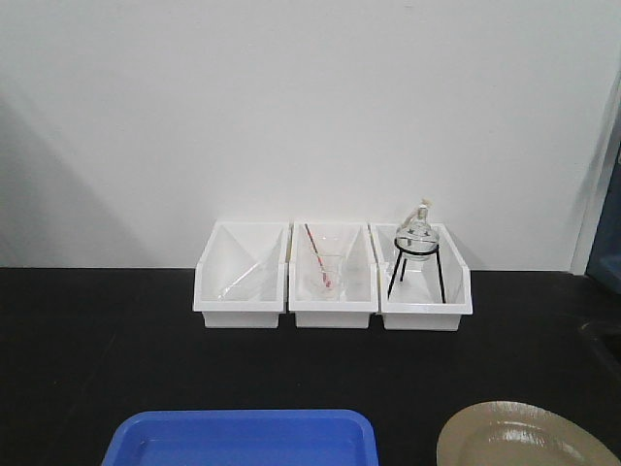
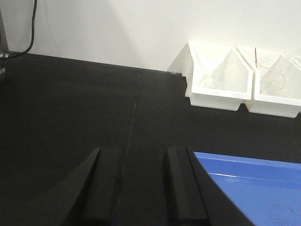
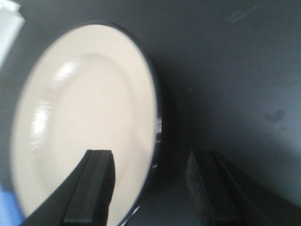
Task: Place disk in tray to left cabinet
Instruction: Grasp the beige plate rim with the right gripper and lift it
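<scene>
We see left gripper (image 2: 138, 157), jaws apart, above black counter (image 2: 70, 108); flat bright-blue plastic tray (image 2: 256, 186) beside right jaw; white open-fronted plastic bins (image 2: 218, 77) by wall.

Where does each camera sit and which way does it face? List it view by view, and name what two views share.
Front view: raised over the black bench, facing the white wall; shows three white bins, the tray and the disk; no robot body.
Left wrist: behind the left gripper, looking low across the bench toward the wall; its open fingers show.
Right wrist: behind the right gripper, looking down on the disk; its open fingers show, blurred.
Shared: front and left wrist both show the tray and bins.
</scene>
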Available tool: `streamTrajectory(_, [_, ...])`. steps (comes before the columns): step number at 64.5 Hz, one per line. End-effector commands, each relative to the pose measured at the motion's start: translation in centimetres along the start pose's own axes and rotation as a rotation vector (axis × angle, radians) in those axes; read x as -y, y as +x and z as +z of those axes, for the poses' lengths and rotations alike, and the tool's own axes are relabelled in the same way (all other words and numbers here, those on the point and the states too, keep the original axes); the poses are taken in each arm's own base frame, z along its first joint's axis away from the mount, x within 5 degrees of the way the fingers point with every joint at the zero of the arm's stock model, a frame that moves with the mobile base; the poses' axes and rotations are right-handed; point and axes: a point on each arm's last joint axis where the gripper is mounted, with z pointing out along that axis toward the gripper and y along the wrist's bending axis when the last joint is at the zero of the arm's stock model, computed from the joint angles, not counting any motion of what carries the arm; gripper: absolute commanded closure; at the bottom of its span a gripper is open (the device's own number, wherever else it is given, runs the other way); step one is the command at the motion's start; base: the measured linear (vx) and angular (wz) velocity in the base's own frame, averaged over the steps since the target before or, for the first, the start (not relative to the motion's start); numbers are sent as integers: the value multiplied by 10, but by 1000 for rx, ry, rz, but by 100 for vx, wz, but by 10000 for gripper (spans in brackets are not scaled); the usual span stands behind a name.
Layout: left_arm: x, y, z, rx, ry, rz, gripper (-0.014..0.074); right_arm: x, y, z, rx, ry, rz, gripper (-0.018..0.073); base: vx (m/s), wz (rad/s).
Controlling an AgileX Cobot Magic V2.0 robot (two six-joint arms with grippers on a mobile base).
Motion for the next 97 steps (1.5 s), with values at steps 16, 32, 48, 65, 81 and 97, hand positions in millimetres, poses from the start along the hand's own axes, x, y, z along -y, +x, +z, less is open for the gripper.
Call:
streamTrajectory(16, [1, -17, -1, 102, 5, -2, 230, 7, -3, 47, -76, 125, 123, 135, 0, 0])
streamTrajectory(32, [1, -15, -1, 76, 4, -2, 230, 0, -9, 35, -5, 60, 99, 155, 0, 0])
streamTrajectory(48, [1, -14, -1, 63, 3, -2, 230, -7, -16, 32, 45, 27, 91, 156, 0, 0])
streamTrajectory(65, [1, -14, -1, 63, 3, -2, 230, -44, -20, 56, -32, -6, 1, 156, 0, 0])
streamTrajectory(81, [1, -14, -1, 63, 3, -2, 230, -44, -21, 61, -39, 6, -16, 156, 0, 0])
streamTrajectory(97, [1, -14, -1, 63, 3, -2, 230, -37, -18, 79, -57, 53, 83, 156, 0, 0])
